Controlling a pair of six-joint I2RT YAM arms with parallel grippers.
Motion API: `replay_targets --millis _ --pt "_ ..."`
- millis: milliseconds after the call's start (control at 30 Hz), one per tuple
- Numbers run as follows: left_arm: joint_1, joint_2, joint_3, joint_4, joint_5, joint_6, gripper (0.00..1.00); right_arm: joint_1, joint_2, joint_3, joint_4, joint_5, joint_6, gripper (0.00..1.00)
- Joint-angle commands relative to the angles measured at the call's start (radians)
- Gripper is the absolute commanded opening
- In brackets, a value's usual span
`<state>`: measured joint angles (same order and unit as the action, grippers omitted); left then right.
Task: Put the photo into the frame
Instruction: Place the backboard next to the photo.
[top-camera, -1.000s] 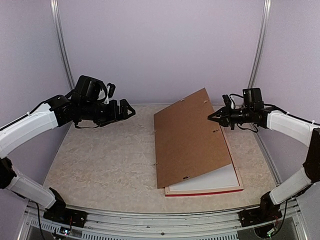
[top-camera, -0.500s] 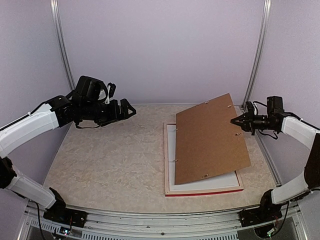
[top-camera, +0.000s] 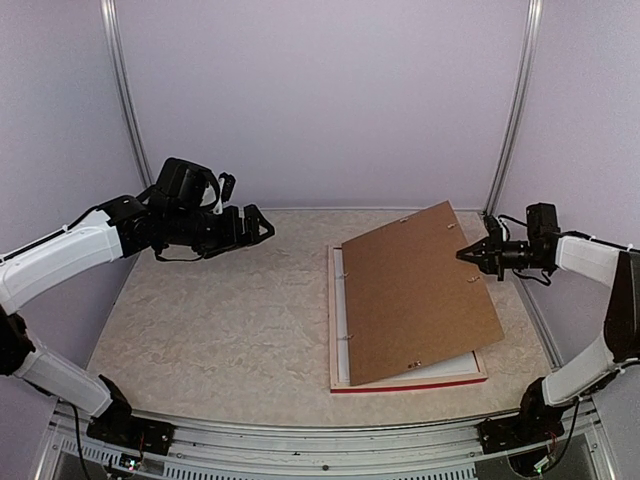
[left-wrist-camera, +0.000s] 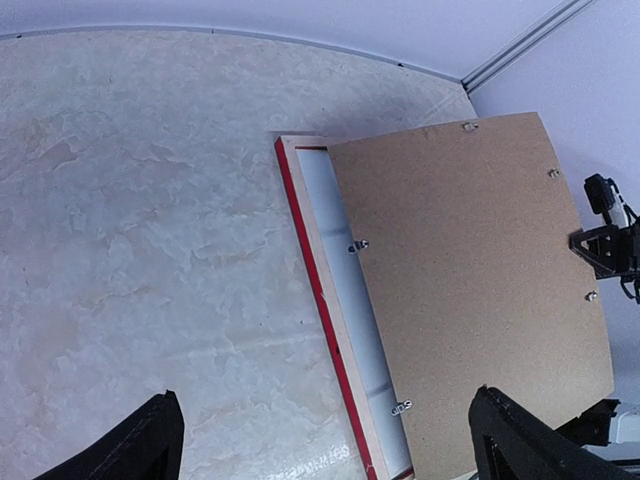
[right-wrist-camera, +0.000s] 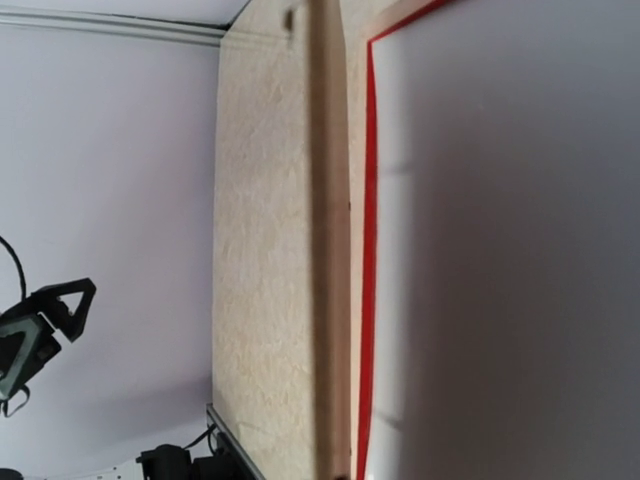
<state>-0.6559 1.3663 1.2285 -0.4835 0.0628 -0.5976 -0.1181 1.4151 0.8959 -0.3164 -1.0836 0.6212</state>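
The frame (top-camera: 400, 386) lies face down on the right of the table, red outer edge toward me, pale wood back up, white inside. A plain brown backing board (top-camera: 420, 290) leans over it, its near edge resting in the frame and its far right edge raised. My right gripper (top-camera: 466, 252) is shut on that raised right edge. In the left wrist view the frame (left-wrist-camera: 320, 290) and board (left-wrist-camera: 470, 280) show to the right. My left gripper (top-camera: 255, 225) is open and empty, held in the air over the left of the table. The photo is not in view.
Small metal turn clips (left-wrist-camera: 357, 246) stick out along the frame's back. Metal posts (top-camera: 510, 100) stand at the back corners, the right one close behind my right gripper. The purple wall (top-camera: 320, 100) closes the back. The beige tabletop (top-camera: 220, 320) lies to the left of the frame.
The right gripper has swung the backing board from the left to the right over the frame and lowered it, so the board now covers most of the frame. The left arm has barely moved.
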Motion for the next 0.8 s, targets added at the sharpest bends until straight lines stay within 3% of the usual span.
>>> replay_targets --millis 0,767 --pt "0.004 0.004 -0.012 0.026 0.007 -0.005 0.99 -0.012 0.02 -0.011 0.085 -0.094 0.015 0.0" --pt "0.002 0.016 -0.016 0.028 0.007 -0.01 0.99 -0.012 0.094 -0.13 0.36 -0.127 0.164 0.0"
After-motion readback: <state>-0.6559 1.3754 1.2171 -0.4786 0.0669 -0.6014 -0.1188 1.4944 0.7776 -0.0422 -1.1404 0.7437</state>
